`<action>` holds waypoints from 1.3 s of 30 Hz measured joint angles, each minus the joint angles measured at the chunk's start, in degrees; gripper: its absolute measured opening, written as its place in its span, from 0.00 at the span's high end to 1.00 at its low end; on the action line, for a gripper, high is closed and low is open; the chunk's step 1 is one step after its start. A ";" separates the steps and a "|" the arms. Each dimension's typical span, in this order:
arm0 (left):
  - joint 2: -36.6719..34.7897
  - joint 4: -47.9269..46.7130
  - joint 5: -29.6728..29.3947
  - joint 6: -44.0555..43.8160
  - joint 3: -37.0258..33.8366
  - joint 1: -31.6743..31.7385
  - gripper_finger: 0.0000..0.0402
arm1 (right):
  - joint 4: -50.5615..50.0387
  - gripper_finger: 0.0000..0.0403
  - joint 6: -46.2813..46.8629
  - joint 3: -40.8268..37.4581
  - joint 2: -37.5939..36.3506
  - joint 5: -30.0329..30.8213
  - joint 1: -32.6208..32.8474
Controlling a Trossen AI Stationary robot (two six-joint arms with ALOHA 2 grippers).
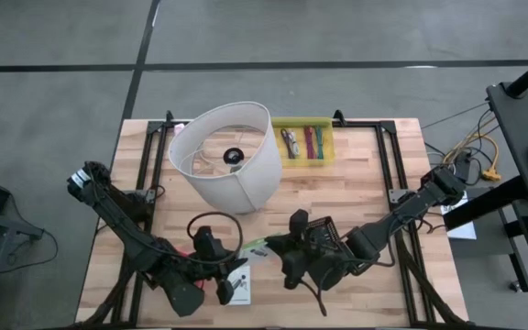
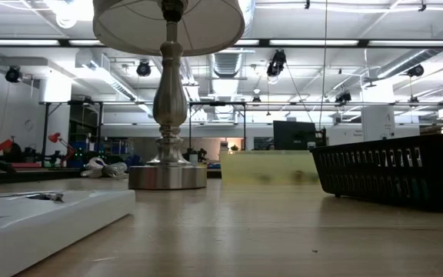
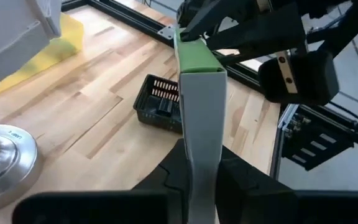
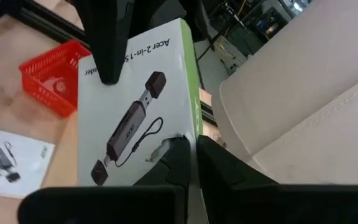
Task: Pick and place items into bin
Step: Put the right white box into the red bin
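Observation:
A flat white box with a green end, printed with a small black adapter [image 4: 135, 118], hangs between both grippers over the table's near middle [image 1: 253, 246]. My left gripper [image 3: 201, 163] is shut on one end of it, coming from the table's left [image 1: 232, 249]. My right gripper [image 4: 191, 149] is shut on the other end, from the right [image 1: 280, 244]. A second white printed card [image 1: 237, 285] lies flat near the table's near edge. Thin pen-like tools [image 1: 302, 143] lie in the yellow bin [image 1: 326, 156]. My left gripper pinches the box's white end [image 3: 201, 146] between its two fingers, one on each broad face, level from the table's left. The box is edge-up and lifted clear of the table. My right gripper pinches the box's opposite, green-edged end [image 4: 188, 134], one finger [image 4: 178, 152] on the printed face and one behind it, level from the table's right.
A lamp with a large white shade [image 1: 227, 156] stands far-left of centre on its metal base [image 3: 2, 158]. A black mesh basket [image 1: 324, 236] sits under the right gripper, and a small red basket [image 4: 50, 76] is near the left arm. Black rails [image 1: 385, 160] frame the table.

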 joint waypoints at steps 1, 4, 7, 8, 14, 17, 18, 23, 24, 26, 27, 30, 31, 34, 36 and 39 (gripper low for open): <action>-0.02 -0.02 0.25 0.51 -0.01 0.01 0.94 | -0.03 0.96 0.97 0.00 0.00 -0.21 0.00; -0.22 -0.89 3.98 2.37 0.23 0.11 0.93 | -0.89 0.92 4.62 0.00 0.00 -0.92 0.06; -0.96 -1.38 9.41 3.52 0.23 0.17 0.93 | -3.40 0.87 8.88 0.01 -0.10 -3.34 0.13; -1.11 -1.94 10.70 3.83 0.23 0.20 0.93 | -4.39 0.86 10.41 0.05 -0.16 -4.71 0.10; -3.11 -7.17 17.70 4.12 0.12 -0.10 0.93 | -9.04 0.78 17.20 0.07 -0.41 -10.51 0.04; -4.10 -9.14 20.63 3.90 0.12 -0.09 0.93 | -10.87 0.77 19.55 0.11 -0.43 -10.75 0.13; -4.38 -9.68 22.64 3.45 0.12 0.00 0.93 | -11.14 0.77 19.92 0.09 -0.42 -10.86 0.13; -4.67 -18.49 33.77 -3.77 0.12 -0.35 0.93 | -12.50 0.77 23.15 0.09 -0.42 -11.98 0.22; -4.67 -21.32 34.46 -5.69 0.12 -0.77 0.93 | -12.80 0.77 23.59 0.08 -0.40 -12.04 0.22; -4.67 -26.57 34.64 -9.76 0.12 -1.65 0.93 | -12.71 0.77 23.99 0.07 -0.39 -12.04 0.29; -4.67 -29.04 34.98 -12.22 0.12 -1.98 0.93 | -12.60 0.77 23.96 0.07 -0.39 -12.01 0.45; -4.79 -34.83 37.64 -19.16 0.06 -2.93 0.93 | -12.30 0.77 23.50 0.07 -0.58 -12.01 0.84; -4.95 -36.17 38.52 -21.02 0.06 -3.36 0.93 | -12.30 0.77 23.47 0.07 -0.66 -12.03 0.87; -5.57 -38.35 40.32 -25.21 0.03 -5.00 0.93 | -12.30 0.78 23.35 0.07 -0.79 -12.05 0.92; -6.34 -38.63 40.73 -27.73 0.01 -5.93 0.93 | -12.37 0.79 23.33 0.07 -0.76 -12.05 0.85; -8.00 -38.81 40.53 -31.71 -0.40 -6.68 0.93 | -12.56 0.80 23.33 0.07 -0.76 -11.99 0.79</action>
